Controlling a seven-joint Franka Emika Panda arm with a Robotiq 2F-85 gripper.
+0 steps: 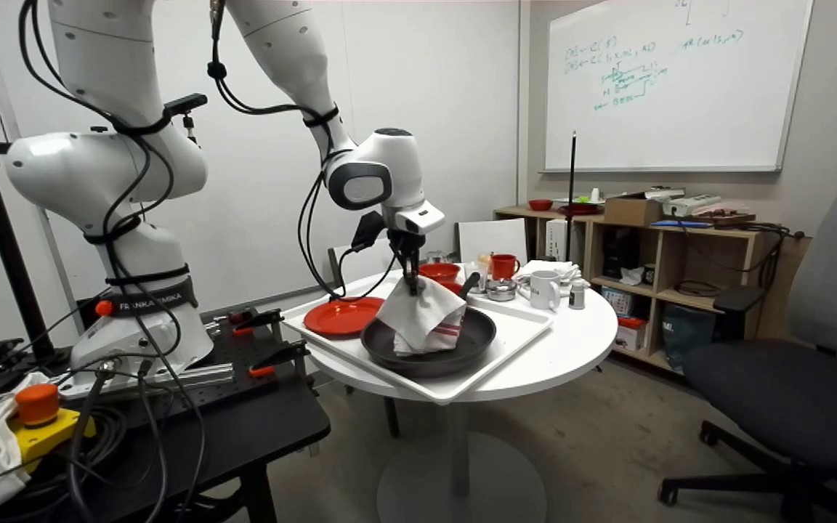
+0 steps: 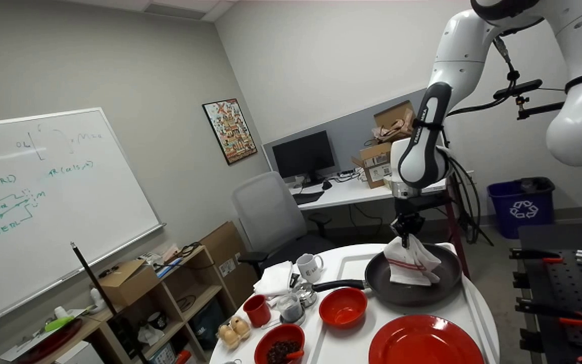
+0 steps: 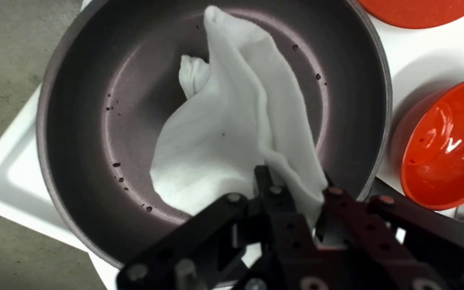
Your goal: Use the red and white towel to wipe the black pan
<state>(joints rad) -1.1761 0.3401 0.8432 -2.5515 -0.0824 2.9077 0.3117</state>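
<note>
The black pan (image 1: 480,338) sits on the white tray, and it shows in both exterior views (image 2: 384,285). Its handle (image 2: 339,285) points toward the cups. In the wrist view the pan's inside (image 3: 83,133) has small dark specks along a ring. The red and white towel (image 1: 418,319) hangs bunched from my gripper (image 1: 412,285), its lower folds in the pan. Its red stripes (image 2: 407,265) show in both exterior views. In the wrist view the fingers (image 3: 296,179) are closed around an upper fold of the towel (image 3: 208,141). The towel covers the pan's middle.
A red plate (image 2: 425,341) and a small red bowl (image 2: 343,307) stand close beside the pan; the bowl (image 3: 447,145) also shows in the wrist view. The white tray (image 1: 524,338) has a raised rim. A white mug (image 1: 545,290), red mug (image 2: 257,310) and eggs (image 2: 234,332) stand beyond.
</note>
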